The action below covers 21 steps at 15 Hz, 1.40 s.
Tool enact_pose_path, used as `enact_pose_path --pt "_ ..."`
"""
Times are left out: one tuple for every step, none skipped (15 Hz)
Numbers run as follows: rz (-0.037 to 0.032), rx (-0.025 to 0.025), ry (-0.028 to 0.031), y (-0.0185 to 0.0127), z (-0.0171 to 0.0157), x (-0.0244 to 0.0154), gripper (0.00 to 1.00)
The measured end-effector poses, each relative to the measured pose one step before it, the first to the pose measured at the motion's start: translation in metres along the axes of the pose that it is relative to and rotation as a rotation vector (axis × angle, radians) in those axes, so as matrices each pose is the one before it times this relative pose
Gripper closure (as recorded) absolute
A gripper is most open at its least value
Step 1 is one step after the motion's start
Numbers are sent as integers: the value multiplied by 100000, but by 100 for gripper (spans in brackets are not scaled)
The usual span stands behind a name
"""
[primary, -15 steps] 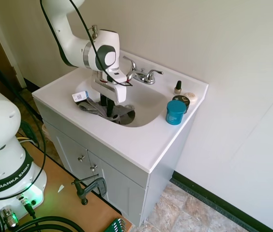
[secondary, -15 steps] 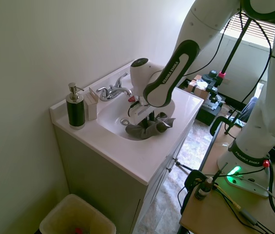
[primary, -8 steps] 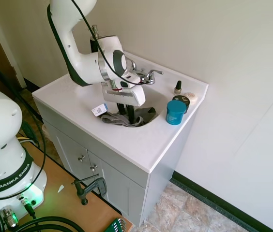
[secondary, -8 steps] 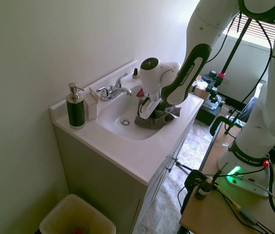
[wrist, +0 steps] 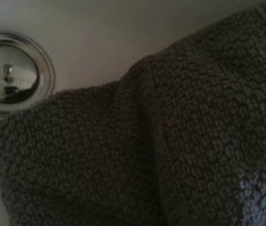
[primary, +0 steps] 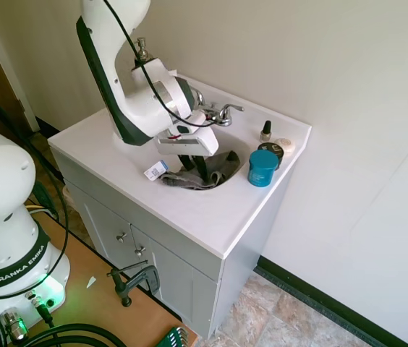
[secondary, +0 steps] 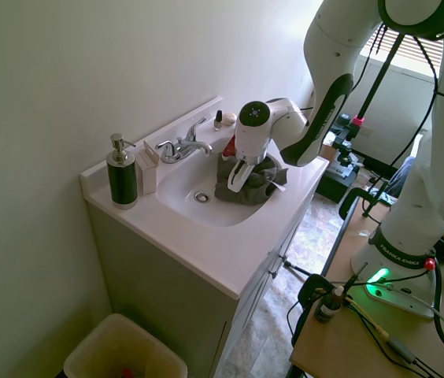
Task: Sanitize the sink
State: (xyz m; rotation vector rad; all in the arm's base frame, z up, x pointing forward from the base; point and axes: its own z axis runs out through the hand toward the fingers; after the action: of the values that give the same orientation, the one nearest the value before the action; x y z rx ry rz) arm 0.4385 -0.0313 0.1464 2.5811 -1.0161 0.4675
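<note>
White sink (primary: 110, 144): claw (primary: 197, 170) presses grey cloth (secondary: 242, 189), fingertips buried.

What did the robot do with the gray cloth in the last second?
The gripper dragged the gray cloth across the sink, from beside the drain up the basin's side nearest the blue jar. The drain is still uncovered. The faucet, soap dispenser and jar stayed put.
</note>
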Motion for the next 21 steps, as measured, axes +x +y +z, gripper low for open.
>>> enact_pose_path --pt "-122 1500 1607 -444 39 -415 100" --pt "110 1038 1418 -369 149 -356 100" --pt "161 546 1340 -292 228 -306 100" --pt "102 485 1221 -169 253 -275 100" --pt "502 797 1375 -240 148 -176 100" --pt "724 790 1094 -279 145 -164 100" --pt "912 770 879 -283 155 -149 100" --pt "1304 720 582 -320 156 -254 100" --pt "1105 573 25 -391 100 -353 100" --pt "1033 647 -397 -499 -57 -427 100" --pt "1265 658 -707 -556 -162 -486 100" --pt "1653 477 -1027 -621 -228 -452 100" --pt "2133 515 -1274 -775 -309 -533 100" --pt "2560 381 -1524 -886 -336 -624 100" --pt "2916 63 -1762 -938 -379 -639 100" --pt "2991 -222 -2030 -924 -378 -560 100" --pt "2940 -701 -2314 -868 -343 -483 100" --pt "2492 -854 -2352 -876 -388 -414 100" --pt "2731 -756 -2778 -887 -427 -416 100" --pt "2903 -1346 -2843 -846 -371 -313 100" --pt "3015 -2034 -2668 -610 -287 -35 100"
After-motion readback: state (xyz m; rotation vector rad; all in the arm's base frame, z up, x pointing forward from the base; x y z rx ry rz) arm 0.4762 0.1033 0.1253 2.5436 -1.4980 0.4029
